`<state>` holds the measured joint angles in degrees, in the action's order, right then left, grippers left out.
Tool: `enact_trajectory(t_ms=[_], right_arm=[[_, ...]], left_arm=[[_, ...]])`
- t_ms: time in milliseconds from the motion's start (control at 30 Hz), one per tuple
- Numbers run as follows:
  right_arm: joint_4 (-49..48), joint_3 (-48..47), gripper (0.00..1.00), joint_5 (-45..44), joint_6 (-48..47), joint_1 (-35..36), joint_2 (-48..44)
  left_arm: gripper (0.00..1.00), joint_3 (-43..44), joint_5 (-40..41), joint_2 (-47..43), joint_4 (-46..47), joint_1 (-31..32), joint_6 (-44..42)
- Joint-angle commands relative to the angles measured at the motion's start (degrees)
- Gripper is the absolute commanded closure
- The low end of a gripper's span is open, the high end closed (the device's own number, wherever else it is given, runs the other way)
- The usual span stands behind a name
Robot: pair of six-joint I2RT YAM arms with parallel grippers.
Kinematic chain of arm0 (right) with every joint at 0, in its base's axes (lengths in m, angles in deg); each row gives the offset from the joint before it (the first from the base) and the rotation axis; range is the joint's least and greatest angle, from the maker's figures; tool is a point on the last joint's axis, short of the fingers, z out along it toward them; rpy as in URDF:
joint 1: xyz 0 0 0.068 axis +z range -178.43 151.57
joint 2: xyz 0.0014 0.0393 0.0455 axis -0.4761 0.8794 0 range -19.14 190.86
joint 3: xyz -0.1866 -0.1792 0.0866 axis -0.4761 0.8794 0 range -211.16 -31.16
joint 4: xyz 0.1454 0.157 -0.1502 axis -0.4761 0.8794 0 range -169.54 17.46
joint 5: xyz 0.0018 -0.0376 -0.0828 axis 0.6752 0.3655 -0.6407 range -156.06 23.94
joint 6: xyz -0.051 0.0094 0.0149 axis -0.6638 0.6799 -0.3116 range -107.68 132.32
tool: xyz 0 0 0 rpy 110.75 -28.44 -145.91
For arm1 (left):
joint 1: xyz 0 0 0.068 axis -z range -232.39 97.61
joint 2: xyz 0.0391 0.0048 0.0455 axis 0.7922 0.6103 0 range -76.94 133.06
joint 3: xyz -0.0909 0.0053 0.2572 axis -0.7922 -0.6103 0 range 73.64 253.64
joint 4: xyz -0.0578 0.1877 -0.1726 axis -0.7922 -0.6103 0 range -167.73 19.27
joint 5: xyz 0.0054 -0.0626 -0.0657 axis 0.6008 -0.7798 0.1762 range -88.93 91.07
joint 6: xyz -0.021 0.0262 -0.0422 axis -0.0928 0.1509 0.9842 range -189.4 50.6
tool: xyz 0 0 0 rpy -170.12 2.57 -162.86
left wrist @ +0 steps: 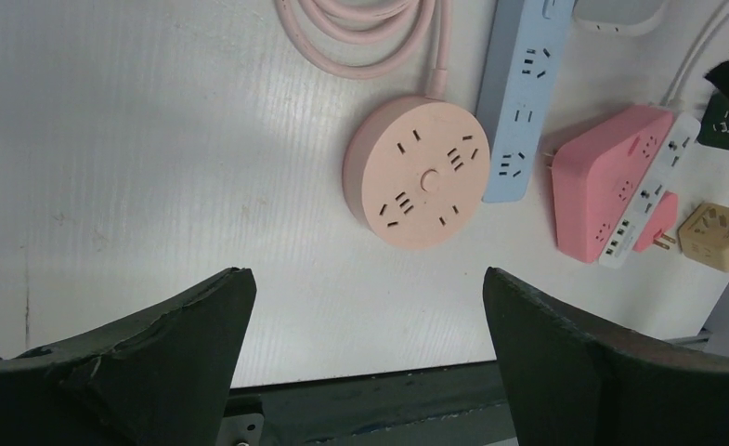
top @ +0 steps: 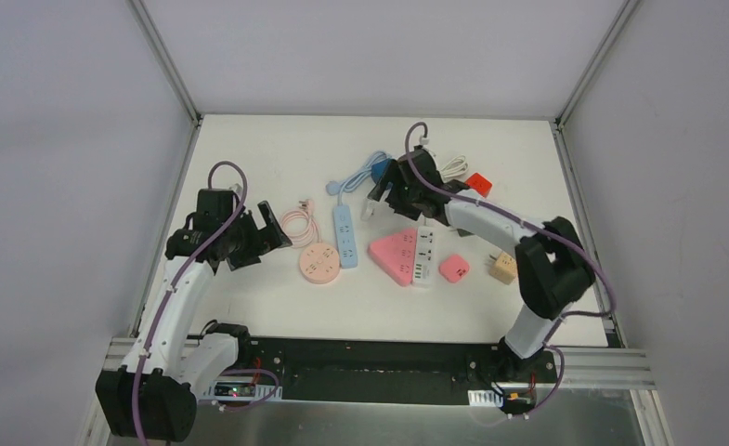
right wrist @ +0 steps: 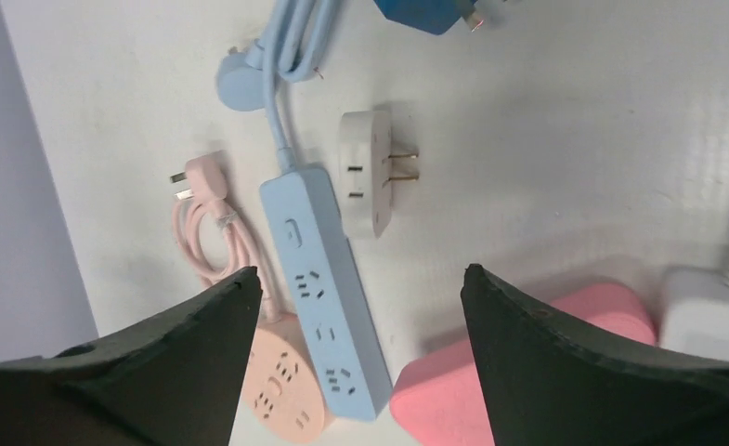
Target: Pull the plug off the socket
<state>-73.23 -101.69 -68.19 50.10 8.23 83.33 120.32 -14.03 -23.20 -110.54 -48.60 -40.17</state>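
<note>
Looking down, top view: a white surface (top: 277,158) carries sockets, plugs and cables spread between the two arms.
Left hand, top view: the left hand (top: 266,240) sits over the left part of the surface near a coiled pink cable (top: 295,223), fingers spread and grasping nothing.
Right hand, top view: the right hand (top: 385,197) is at the far middle, just beside the white plug (top: 368,208); how its jaws stand is hard to read from this view.
Middle row, top view: round pink socket (top: 320,263), blue power strip (top: 345,232), pink triangular socket (top: 393,255), white strip (top: 423,255), small pink plug (top: 453,268), tan cube adapter (top: 502,267).
Left hand, left wrist view: released; its fingers (left wrist: 184,325) stand wide apart over bare surface.
Ahead of it, left wrist view: the round pink socket (left wrist: 416,172) lies flat with every outlet free, and the blue power strip (left wrist: 518,102) lies just beside it.
Right hand, right wrist view: released; its fingers (right wrist: 565,372) stand wide apart with nothing grasped.
White plug, right wrist view: the white plug (right wrist: 371,181) lies flat on the surface just beside the switch end of the blue power strip (right wrist: 323,288). Its two metal prongs are bare and point away from the strip, and it is seated in no socket.
Strip outlets, right wrist view: the three in view are free.
Cable ends, right wrist view: a pink cable plug (right wrist: 198,177) and a blue cable plug (right wrist: 240,79) lie loose on the surface.
</note>
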Motion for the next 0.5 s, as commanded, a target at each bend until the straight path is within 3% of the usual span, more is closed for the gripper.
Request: enact_trajectory(t_ms=[0,267,467], right_arm=[[7.46,2.46,0.18,-8.17,-3.46,-0.09,-14.38],[21.97,6.92,0.16,-24.11,-6.07,-0.1,-36.48],[36.37,3.43,0.01,-36.98,-9.79,-0.1,-51.29]], left_arm=[[0.01,2.71,-1.34,-3.18,-3.68,0.4,-2.16],[0.01,6.31,1.68,-10.37,-9.32,0.35,-1.84],[0.01,15.37,5.19,-14.62,-16.54,0.37,-2.51]])
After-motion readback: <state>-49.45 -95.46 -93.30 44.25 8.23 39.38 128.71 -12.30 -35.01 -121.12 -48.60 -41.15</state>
